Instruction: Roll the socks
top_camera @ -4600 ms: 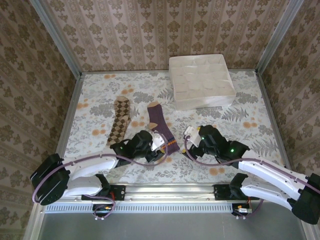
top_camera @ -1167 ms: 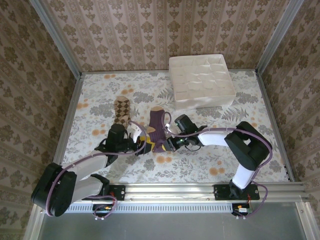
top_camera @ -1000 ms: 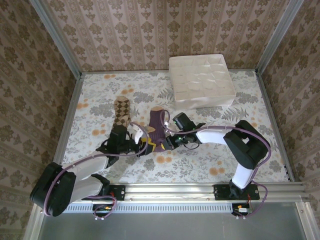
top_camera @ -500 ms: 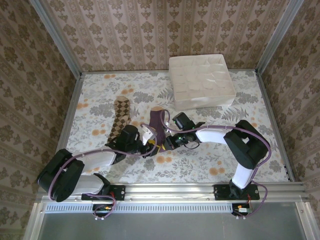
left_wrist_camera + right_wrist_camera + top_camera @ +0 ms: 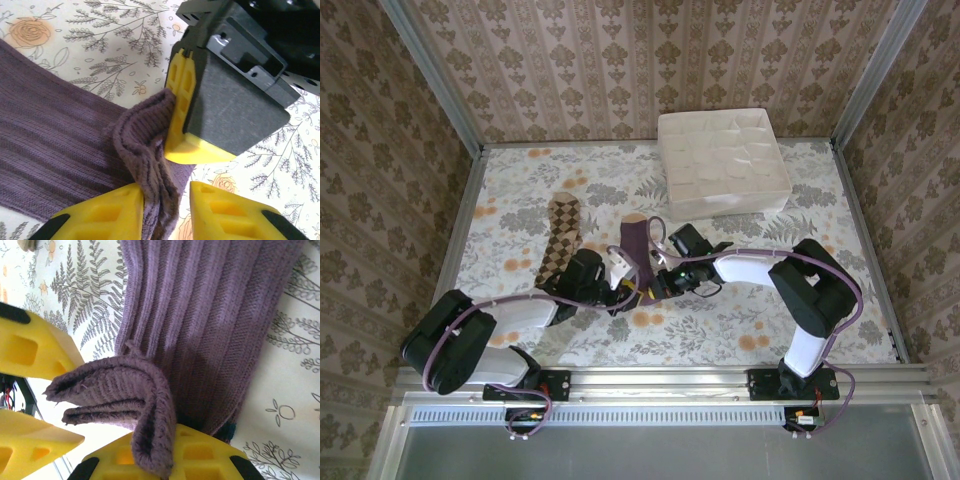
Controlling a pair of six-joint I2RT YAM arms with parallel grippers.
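The dark purple sock (image 5: 633,248) lies mid-table, its near end folded up into a thick fold (image 5: 150,165). My right gripper (image 5: 657,283) is shut on that fold, which drapes over its yellow finger (image 5: 170,457). In the left wrist view the right gripper (image 5: 181,95) shows as a black block with its yellow fingers pressed together at the fold's edge. My left gripper (image 5: 619,284) is open around the same fold (image 5: 115,390): one finger (image 5: 100,215) touches it, the other (image 5: 235,210) stands apart. The brown-tan argyle sock (image 5: 560,238) lies flat to the left, untouched.
A white cardboard divider box (image 5: 724,163) stands at the back right of the flowered tablecloth (image 5: 520,190). Patterned walls close in the table on three sides. Both arms meet low over the table's near middle.
The purple sock's near end was lifted and folded. In the last second my left gripper slid slightly right at the fold. Over the last few seconds the right gripper came down and shut.
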